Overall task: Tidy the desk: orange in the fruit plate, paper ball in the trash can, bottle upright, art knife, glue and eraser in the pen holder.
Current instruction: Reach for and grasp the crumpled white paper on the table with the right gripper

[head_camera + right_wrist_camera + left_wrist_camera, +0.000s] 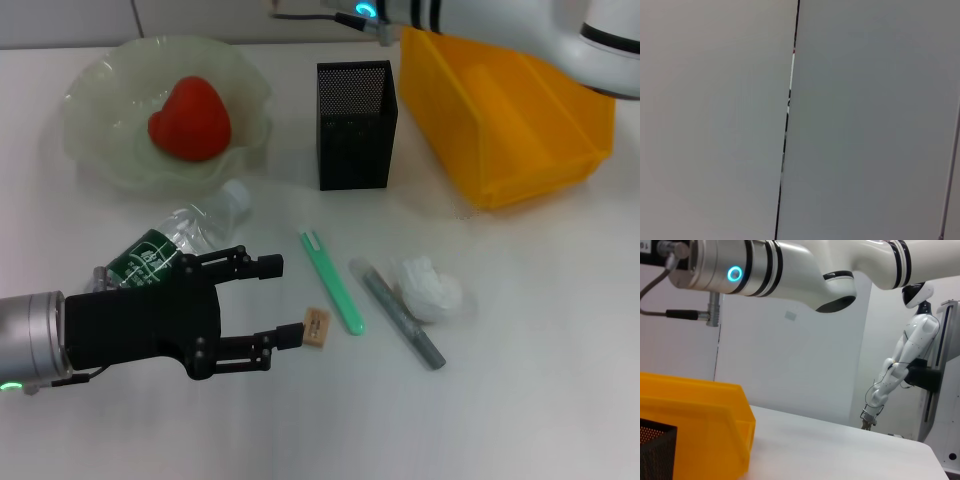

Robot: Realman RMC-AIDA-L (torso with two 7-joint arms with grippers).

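My left gripper (pixel 285 300) is open low over the table at the front left. Its lower fingertip sits right beside the small tan eraser (pixel 317 328). The clear bottle (pixel 180 240) with a green label lies on its side behind the gripper, partly hidden by it. The green art knife (pixel 332 282) and the grey glue stick (pixel 402 314) lie to the right, with the white paper ball (pixel 430 288) against the glue. The black mesh pen holder (pixel 356 125) stands behind them. A red fruit (pixel 190 118), the only fruit in view, lies in the pale green fruit plate (pixel 100 110).
A yellow bin (pixel 510 130) stands at the back right, also seen in the left wrist view (pixel 695 425). My right arm (pixel 500 25) reaches across above it, its gripper out of view. The right wrist view shows only a blank wall.
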